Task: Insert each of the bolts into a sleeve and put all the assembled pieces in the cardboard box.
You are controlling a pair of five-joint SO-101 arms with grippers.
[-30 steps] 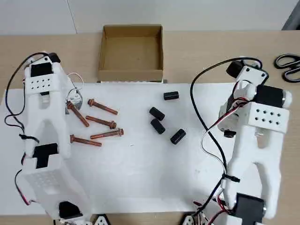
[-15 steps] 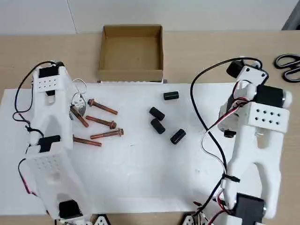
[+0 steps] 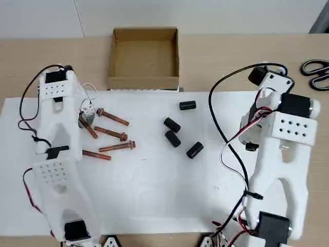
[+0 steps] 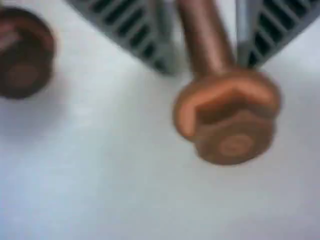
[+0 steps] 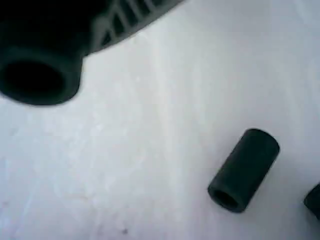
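Currently left hand (image 3: 85, 117) is down near the tabletop's (image 3: 216, 56) left edge, released, fingers (image 4: 135, 30) straddling the shaft of one bolt (image 4: 225, 120) lying on the white sheet (image 3: 154, 190). Four other bolts (image 3: 117, 146) lie just beside it. Cardboard box (image 3: 143, 81) sits mid far edge. Four loose sleeves (image 3: 172, 124) are mid-sheet. Right hand (image 3: 251, 141), toward the right edge, is clenched on a fifth sleeve (image 5: 37, 75).

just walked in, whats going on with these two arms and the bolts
The left end effector is down around the shaft of one copper bolt lying on the white sheet beside four other bolts; whether it's clamped is unclear. The right end effector holds a black sleeve, with four more sleeves loose mid-sheet. No bolt is in a sleeve yet, and nothing has reached the cardboard box.
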